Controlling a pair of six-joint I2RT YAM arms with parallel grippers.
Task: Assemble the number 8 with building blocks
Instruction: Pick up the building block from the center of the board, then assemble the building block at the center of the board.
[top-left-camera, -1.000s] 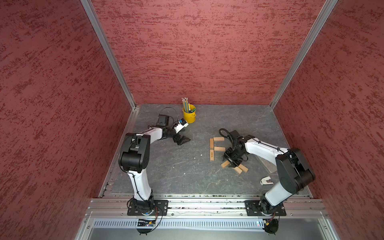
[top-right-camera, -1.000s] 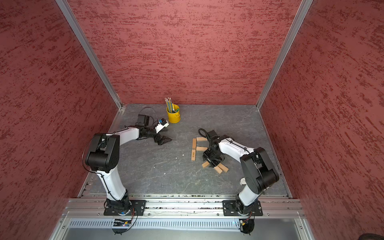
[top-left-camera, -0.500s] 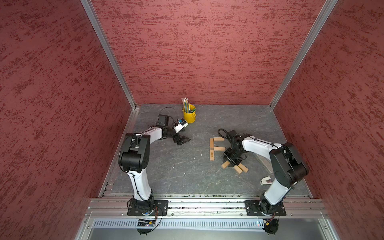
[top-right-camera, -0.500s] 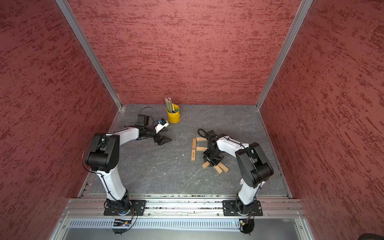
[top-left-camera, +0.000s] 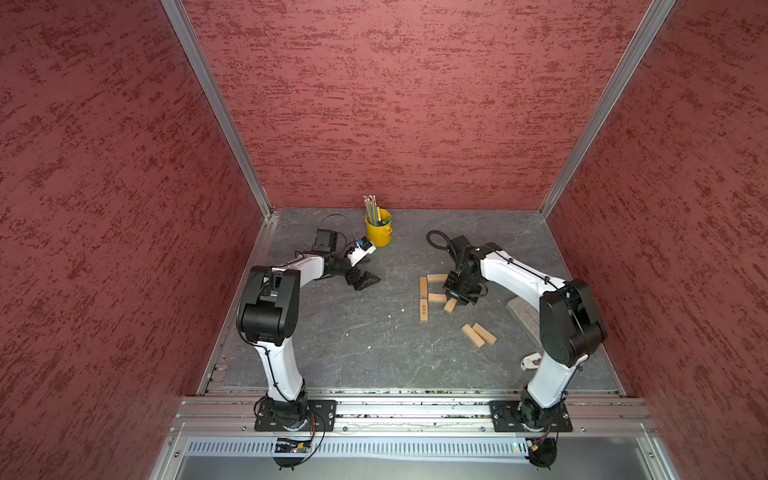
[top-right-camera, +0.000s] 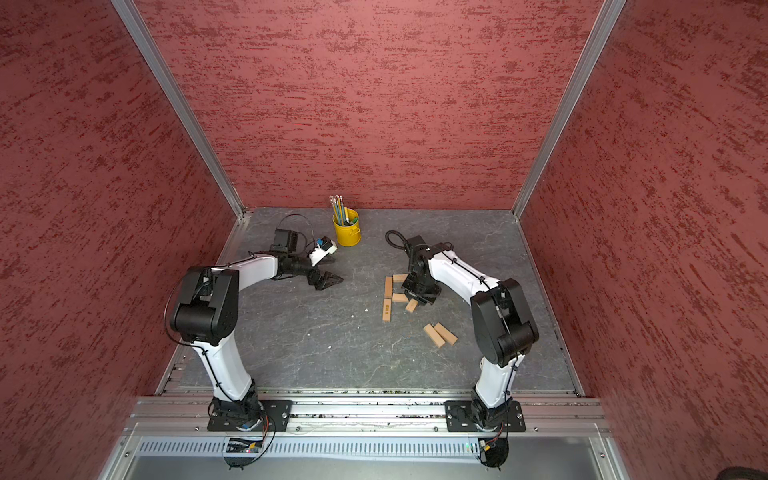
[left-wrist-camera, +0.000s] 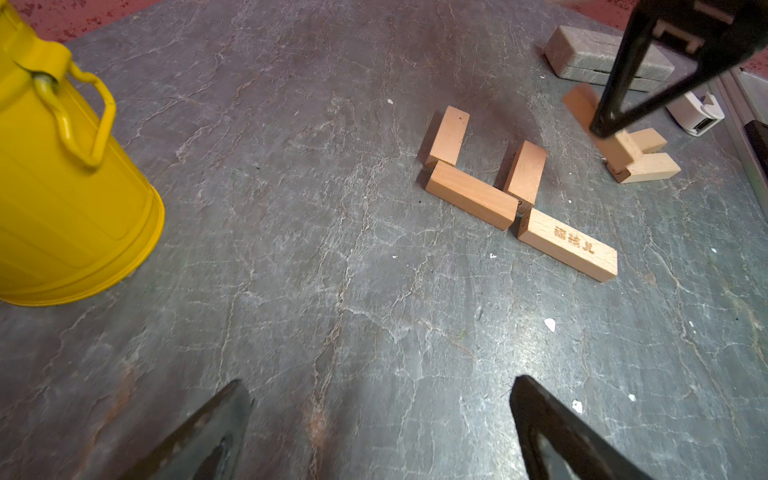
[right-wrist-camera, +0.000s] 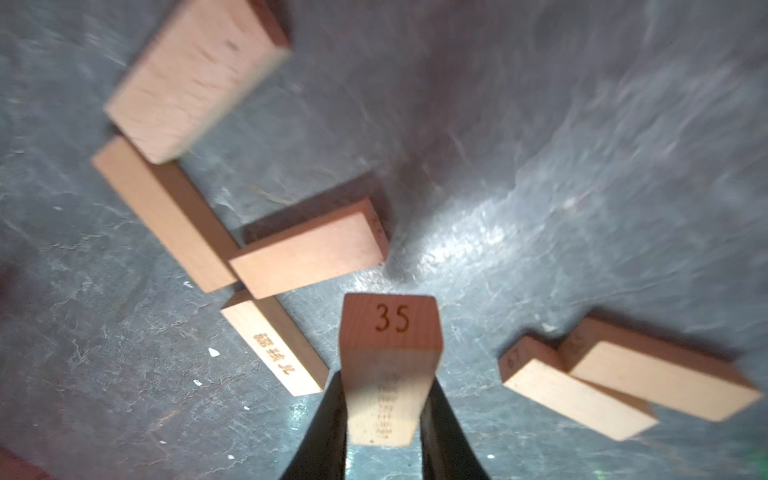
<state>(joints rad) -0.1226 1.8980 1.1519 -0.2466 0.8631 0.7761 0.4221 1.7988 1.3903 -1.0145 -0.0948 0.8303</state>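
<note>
Slate tabletop (left-wrist-camera: 291, 270), yellow bucket (left-wrist-camera: 62, 187), grey slab (left-wrist-camera: 582, 54), right jaws clamping block (right-wrist-camera: 390, 365), left jaws apart

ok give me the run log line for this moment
left pincer: open, empty, near yellow bucket | right pincer: shut on block marked 35 | laid: four blocks | loose: two blocks side by side

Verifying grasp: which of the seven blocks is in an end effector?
The block marked 35 on its end, clamped in the right end effector and tilted. The other six lie flat: four in the partial figure, a pair side by side.
</note>
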